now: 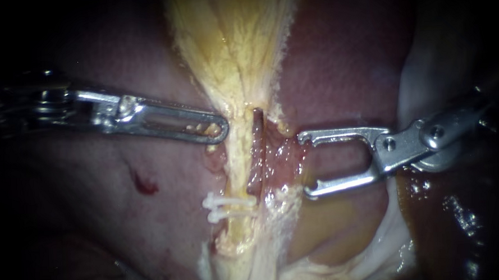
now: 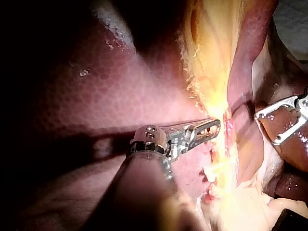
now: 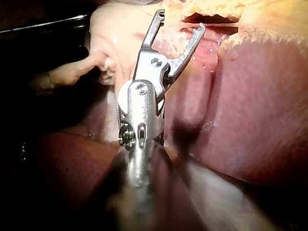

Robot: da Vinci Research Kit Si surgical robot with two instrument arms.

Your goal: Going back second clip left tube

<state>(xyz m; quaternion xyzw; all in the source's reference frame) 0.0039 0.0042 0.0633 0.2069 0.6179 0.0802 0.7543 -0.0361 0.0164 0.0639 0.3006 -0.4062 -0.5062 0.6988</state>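
Dark red liver (image 1: 96, 236) carries all. On it, yellowish tissue (image 1: 234, 51) along middle, narrowing into left tube (image 1: 237, 157); white clip (image 1: 230, 207) across that tube. Small red spot (image 1: 145, 185) on liver surface.

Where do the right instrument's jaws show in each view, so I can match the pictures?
Endoscope view: the right instrument enters from the right, jaws open, tips close beside the yellow tube.
Left wrist view: it lies beyond the yellow tube, across from the left instrument.
Right wrist view: its open jaws point at the yellow tube.
Shared landmark: the yellow tube.
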